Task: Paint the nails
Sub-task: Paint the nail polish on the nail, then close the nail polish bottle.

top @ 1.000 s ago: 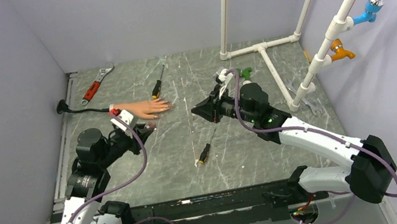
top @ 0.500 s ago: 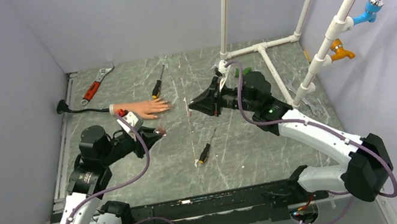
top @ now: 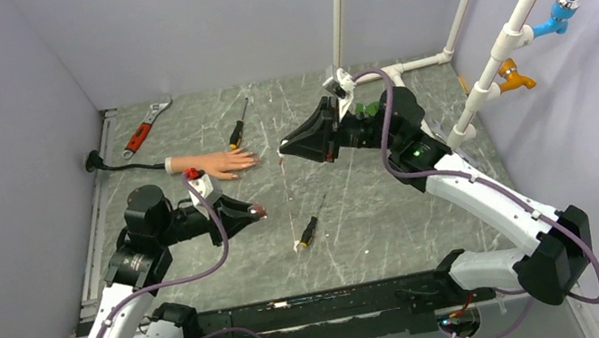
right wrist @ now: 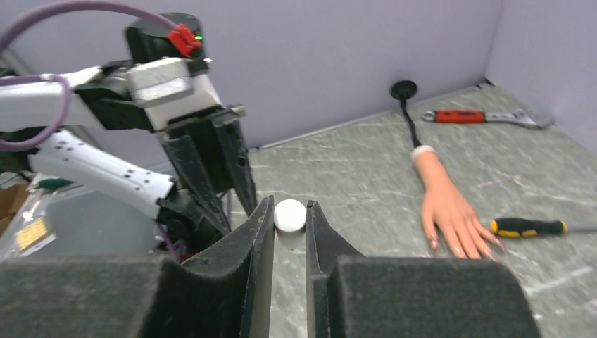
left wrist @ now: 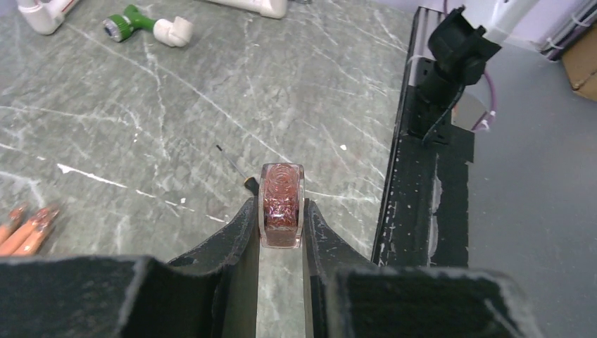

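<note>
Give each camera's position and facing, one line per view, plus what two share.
Top external: above, behind the bases, looking down at the table; left arm and right arm show.
Left wrist: looks past the left gripper, shut on the polish bottle, across the table.
Right wrist: looks past the right gripper, shut on a white cap, at the mannequin hand.
Shared: top and right wrist show the mannequin hand.

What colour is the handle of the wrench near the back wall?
Red, with a silver head. The wrench shows best in the right wrist view.
</note>
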